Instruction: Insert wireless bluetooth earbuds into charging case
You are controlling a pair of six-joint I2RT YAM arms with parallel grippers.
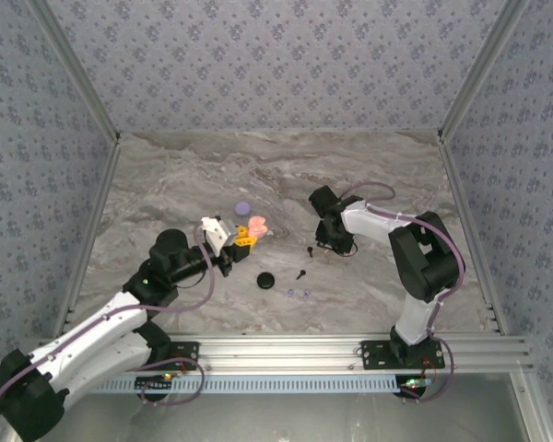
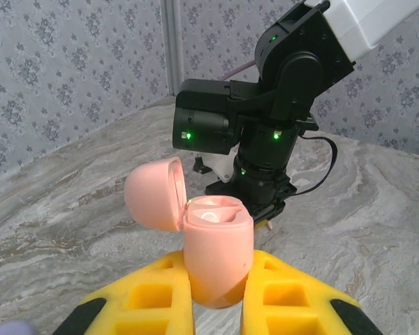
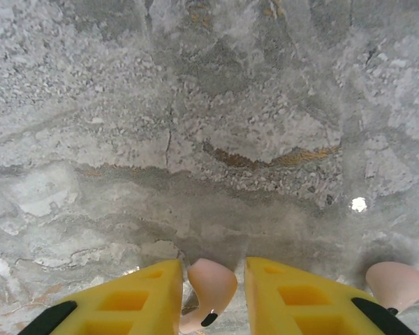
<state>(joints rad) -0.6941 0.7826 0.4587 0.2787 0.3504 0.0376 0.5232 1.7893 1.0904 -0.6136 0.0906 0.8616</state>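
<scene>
A grey, marble-veined bench is boxed in on three sides by walls papered in a blue-grey floral print. Aluminium posts run up the two far corners. An aluminium rail crosses the near edge, with a slotted pale-blue cable duct just beside it. Close up, the stone pattern shows an orange-brown vein.
</scene>
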